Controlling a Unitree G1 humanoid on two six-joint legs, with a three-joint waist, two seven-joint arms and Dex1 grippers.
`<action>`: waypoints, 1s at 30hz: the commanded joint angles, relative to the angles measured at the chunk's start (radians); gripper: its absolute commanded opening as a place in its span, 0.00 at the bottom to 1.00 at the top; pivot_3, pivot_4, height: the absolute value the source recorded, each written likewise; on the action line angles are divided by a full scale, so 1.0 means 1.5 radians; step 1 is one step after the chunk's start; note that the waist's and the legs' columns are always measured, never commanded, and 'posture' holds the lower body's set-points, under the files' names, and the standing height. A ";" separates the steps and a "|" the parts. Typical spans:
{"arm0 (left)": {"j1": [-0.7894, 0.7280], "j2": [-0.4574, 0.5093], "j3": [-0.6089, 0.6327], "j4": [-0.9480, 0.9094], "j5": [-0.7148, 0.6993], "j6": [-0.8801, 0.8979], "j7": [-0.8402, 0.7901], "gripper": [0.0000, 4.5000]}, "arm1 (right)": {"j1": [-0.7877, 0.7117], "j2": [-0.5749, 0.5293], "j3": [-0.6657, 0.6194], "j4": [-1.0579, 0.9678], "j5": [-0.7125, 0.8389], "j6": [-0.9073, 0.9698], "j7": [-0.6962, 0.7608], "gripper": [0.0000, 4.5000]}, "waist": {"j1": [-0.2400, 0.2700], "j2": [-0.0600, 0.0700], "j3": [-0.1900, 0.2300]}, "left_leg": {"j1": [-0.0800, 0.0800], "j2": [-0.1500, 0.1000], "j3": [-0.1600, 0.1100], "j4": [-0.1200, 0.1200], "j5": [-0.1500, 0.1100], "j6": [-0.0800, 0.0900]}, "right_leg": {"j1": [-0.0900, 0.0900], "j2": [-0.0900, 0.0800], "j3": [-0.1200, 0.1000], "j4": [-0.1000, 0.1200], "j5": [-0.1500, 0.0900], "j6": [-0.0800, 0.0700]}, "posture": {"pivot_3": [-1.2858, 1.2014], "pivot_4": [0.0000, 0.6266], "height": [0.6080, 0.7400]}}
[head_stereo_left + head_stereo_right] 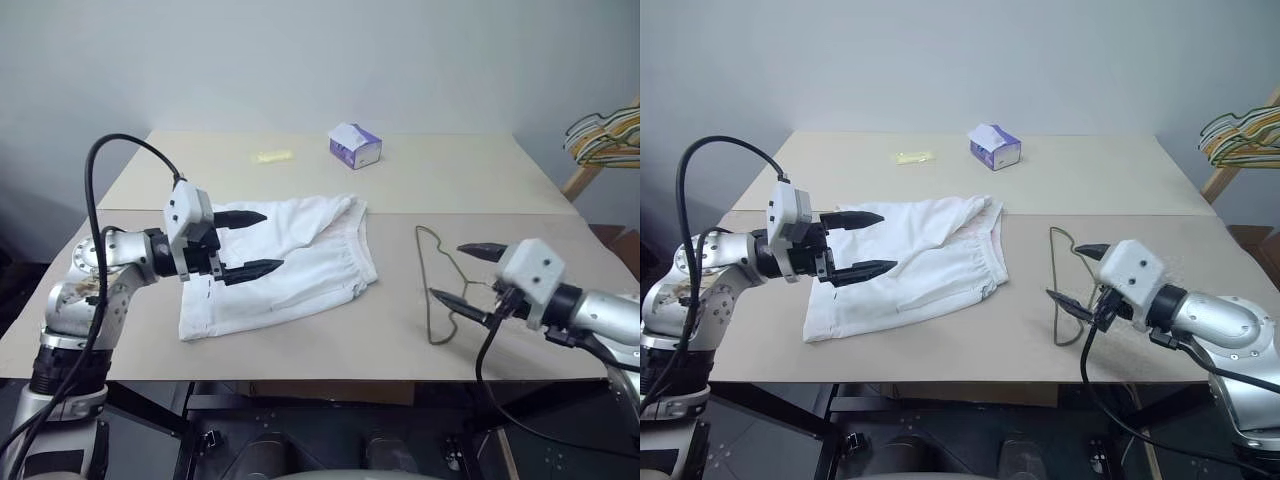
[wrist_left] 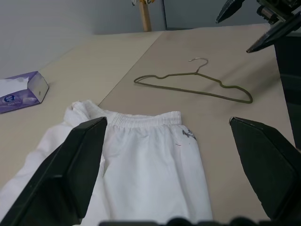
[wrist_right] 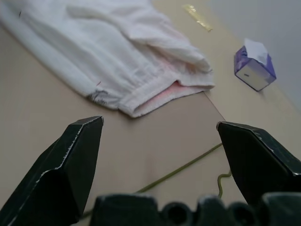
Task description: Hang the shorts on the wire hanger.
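Right now my left claw [image 1: 247,243] hangs with its fingers spread wide and empty, just over the near-left part of the shorts [image 1: 285,262], pointing across them toward my right. My right claw [image 1: 468,274] is likewise wide apart and holds nothing; it hovers over the middle of the wire hanger [image 1: 438,285], one finger to either side of the wire as seen from the head camera, though I cannot tell whether either finger touches it.

So each arm is nearest its own thing: the left to the cloth, the right to the wire, with a strip of bare table [image 1: 400,330] between the two. The hanger lies flat, its long side running away from me. The shorts lie flat and a little rumpled, white, the gathered waistband toward the hanger, the legs toward my left arm, with small dark marks near the hem.
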 commanded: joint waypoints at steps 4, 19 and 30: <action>0.026 0.013 0.027 -0.043 -0.012 0.001 0.007 1.00 | -0.084 -0.002 0.148 0.077 -0.189 -0.150 -0.010 1.00 | -0.003 0.000 0.000 | 0.002 0.000 0.002 -0.001 0.000 0.000 | 0.000 0.001 0.002 0.000 0.000 0.000 | 0.51 0.00 1.00; 0.042 0.008 0.027 -0.056 -0.009 -0.006 0.015 1.00 | -0.423 0.172 0.448 0.497 -0.561 -0.380 -0.144 1.00 | -0.003 0.000 0.000 | 0.002 0.001 0.006 -0.003 0.000 -0.001 | -0.002 0.002 0.007 -0.001 0.001 -0.001 | 0.52 0.00 1.00; 0.090 0.029 0.038 -0.071 -0.001 -0.021 0.000 1.00 | -0.502 0.253 0.484 0.654 -0.615 -0.434 -0.209 0.33 | -0.022 -0.001 0.000 | 0.004 0.002 0.006 -0.003 0.000 -0.002 | -0.002 0.003 0.008 0.001 0.001 -0.002 | 0.52 0.00 1.00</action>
